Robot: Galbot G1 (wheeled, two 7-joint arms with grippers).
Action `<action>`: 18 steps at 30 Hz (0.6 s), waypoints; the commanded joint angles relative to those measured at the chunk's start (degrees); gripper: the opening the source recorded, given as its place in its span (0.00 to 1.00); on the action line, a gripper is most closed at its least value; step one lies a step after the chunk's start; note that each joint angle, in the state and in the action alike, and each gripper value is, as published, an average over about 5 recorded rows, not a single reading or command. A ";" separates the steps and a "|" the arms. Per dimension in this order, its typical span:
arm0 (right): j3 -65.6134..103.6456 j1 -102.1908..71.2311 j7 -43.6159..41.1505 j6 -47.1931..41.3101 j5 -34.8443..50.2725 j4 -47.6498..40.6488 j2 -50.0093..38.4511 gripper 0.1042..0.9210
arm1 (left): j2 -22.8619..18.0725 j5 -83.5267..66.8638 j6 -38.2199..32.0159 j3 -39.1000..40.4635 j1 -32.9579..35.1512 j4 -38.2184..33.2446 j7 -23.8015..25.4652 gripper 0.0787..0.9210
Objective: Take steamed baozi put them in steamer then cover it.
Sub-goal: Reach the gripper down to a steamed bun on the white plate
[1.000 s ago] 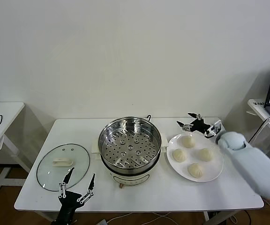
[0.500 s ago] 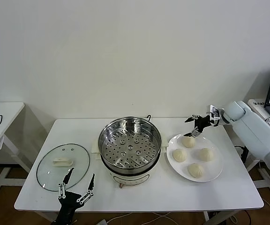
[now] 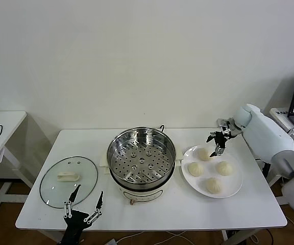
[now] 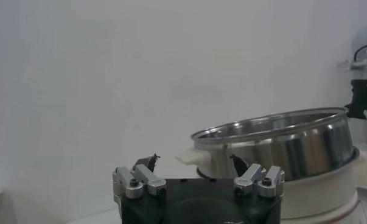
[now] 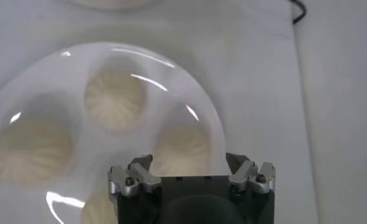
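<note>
4 buns (image 3: 208, 171) on a white plate (image 3: 236, 190) at the right of the table (image 3: 188, 214), just beside the steamer (image 3: 142, 155); none in the pot yet. Probably light, soft and easily dented, with pleated tops visible from the right wrist camera, so best taken low across the widest part of the dome with a gentle squeeze, not pinched at the crown. Spaced apart on the plate, with gaps between neighbours for fingers to slip down; outer sides toward the rim look freer. Right gripper (image 3: 218, 142) above the rear bun (image 3: 204, 153), fingers spread wide and pointing down, holding nothing. Steamer open, perforated tray bare, wide mouth giving plenty of room to lower into, though the raised steel wall calls for a lift up and over from the plate. Glass lid (image 3: 68, 180) flat on the left of the table, well apart from the pot, white handle (image 3: 68, 177) upward; likely heavier, hard, slippery and breakable, so the handle looks like the only sensible hold. Left gripper (image 3: 82, 206) at the near table edge just in front of the lid, fingers apart, empty and idle. Lid rim near the table's front-left edge; bare tabletop in front of the pot and plate.
</note>
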 commanded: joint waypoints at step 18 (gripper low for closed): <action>-1.08 -0.78 4.87 1.36 -7.40 -5.41 5.14 0.84 | 0.09 -0.01 -0.45 0.07 -0.46 0.38 -0.56 0.88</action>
